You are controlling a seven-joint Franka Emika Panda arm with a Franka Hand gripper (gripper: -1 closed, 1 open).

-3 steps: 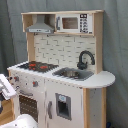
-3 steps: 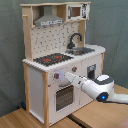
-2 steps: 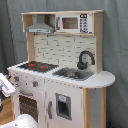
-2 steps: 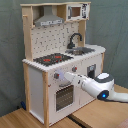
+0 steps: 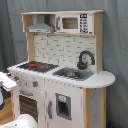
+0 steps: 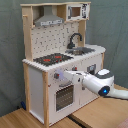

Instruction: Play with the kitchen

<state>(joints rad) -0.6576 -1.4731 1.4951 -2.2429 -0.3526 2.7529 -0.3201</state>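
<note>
Though near, gripper [image 6: 71,70] at the kitchen [image 6: 60,37] front.

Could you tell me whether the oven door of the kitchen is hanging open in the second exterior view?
No, the oven door sits flush and closed in the front of the kitchen, below the knobs.

Kitchen [image 6: 60,60] front apparently crowded by arm [image 6: 87,81].

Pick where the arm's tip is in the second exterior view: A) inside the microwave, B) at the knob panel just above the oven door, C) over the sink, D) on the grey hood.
B: the arm reaches to the front panel of the kitchen, ending by the knobs above the oven door, well below the sink.
</note>
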